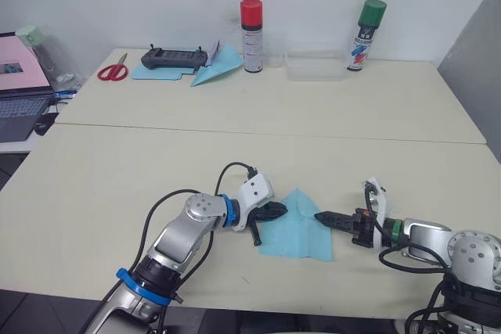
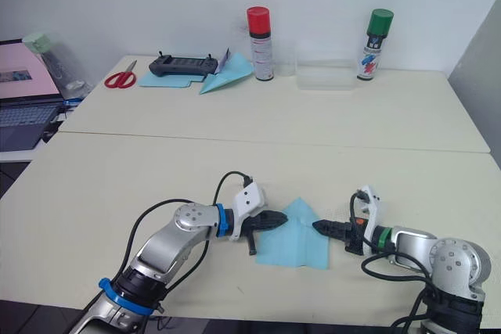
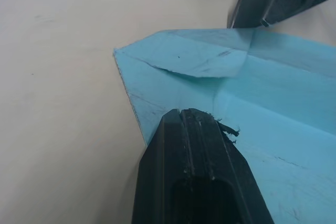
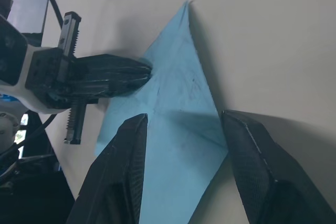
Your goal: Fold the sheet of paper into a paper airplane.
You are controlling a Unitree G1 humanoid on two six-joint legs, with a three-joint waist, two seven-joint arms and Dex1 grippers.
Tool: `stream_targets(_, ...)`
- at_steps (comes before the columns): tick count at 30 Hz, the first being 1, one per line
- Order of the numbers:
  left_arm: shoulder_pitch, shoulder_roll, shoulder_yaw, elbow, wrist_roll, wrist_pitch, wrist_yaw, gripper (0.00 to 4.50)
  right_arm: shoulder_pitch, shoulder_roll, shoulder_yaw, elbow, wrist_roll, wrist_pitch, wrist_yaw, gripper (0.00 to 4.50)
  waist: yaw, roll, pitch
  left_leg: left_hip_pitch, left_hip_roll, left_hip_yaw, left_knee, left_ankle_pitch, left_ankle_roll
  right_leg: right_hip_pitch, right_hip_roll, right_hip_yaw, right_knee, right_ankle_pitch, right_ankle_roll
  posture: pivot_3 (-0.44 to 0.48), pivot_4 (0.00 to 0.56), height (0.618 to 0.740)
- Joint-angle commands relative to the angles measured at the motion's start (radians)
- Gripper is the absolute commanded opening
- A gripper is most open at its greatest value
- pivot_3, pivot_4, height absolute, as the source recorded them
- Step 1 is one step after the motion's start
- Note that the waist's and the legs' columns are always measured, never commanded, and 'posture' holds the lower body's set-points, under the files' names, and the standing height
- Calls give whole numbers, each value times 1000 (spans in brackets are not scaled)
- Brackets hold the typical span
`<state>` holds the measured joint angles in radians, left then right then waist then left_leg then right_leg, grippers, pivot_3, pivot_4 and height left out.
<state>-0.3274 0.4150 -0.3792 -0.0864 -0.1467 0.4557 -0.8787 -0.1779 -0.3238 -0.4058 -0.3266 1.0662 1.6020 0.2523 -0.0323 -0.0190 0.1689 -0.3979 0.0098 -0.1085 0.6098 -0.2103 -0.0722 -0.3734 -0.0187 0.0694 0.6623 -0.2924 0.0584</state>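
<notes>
Cream-coloured table [image 1: 156,177] carries everything, and the sheet of paper [image 1: 299,232] lies flat near its front edge, between the two grippers. It already has a pointed nose aimed away from the robot, with both top corners folded in to a centre crease, so the early folds look done. The lengthwise fold and the wings seem still to come, since the body is spread flat.

At the paper's left edge sits the left gripper [image 1: 275,210], its fingers pressed together, tips resting on the paper. Over the opposite edge the right gripper [image 4: 184,124] has its fingers spread apart, straddling the paper's corner without clamping it. A finished dart [image 1: 217,68] lies at the table's far side.
</notes>
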Motion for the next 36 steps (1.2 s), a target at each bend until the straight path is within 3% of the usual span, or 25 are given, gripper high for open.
stream_targets(1, 17, 1, -18, 15, 26, 24, 21, 0, -17, 21, -4, 20, 82, 12, -64, 2309, 0, 0, 0, 0, 0, 0, 0, 0, 0, 0, 0, 0, 0, 0, 0, 0, 150, 740)
stream_targets(12, 10, 0, -19, 20, 24, 22, 17, 0, -50, 42, -111, 139, 272, 12, -265, 2309, 0, 0, 0, 0, 0, 0, 0, 0, 0, 0, 0, 0, 0, 0, 0, 0, 150, 740)
stream_targets(21, 1, -4, -23, 29, 25, 19, 12, 0, -37, -20, -62, 191, 477, -63, -378, 2309, 1, 1, 0, -1, 0, 0, 0, 0, 0, 0, 0, 1, 0, 0, 0, 0, 150, 740)
stream_targets(24, 1, -3, -23, 29, 26, 19, 12, 0, -15, -60, -15, 192, 566, -113, -413, 1711, 1, 1, 0, -1, 0, 0, 0, 0, 0, 0, 0, 1, 0, 0, 0, 0, 150, 740)
stream_targets(29, 0, -3, -23, 33, 26, 17, 12, 0, 16, -149, 76, 190, 689, -207, -455, 55, 1, 1, 1, -1, 0, 1, 0, 0, 0, -1, 0, 1, -1, 0, 0, 0, 150, 740)
stream_targets(36, 3, -4, -24, 31, 26, 15, 13, 0, 17, -261, 137, 214, 704, -293, -444, 55, 1, 1, 1, -2, 0, 0, 0, 0, 0, -1, 0, 1, -2, 0, 0, 0, 150, 740)
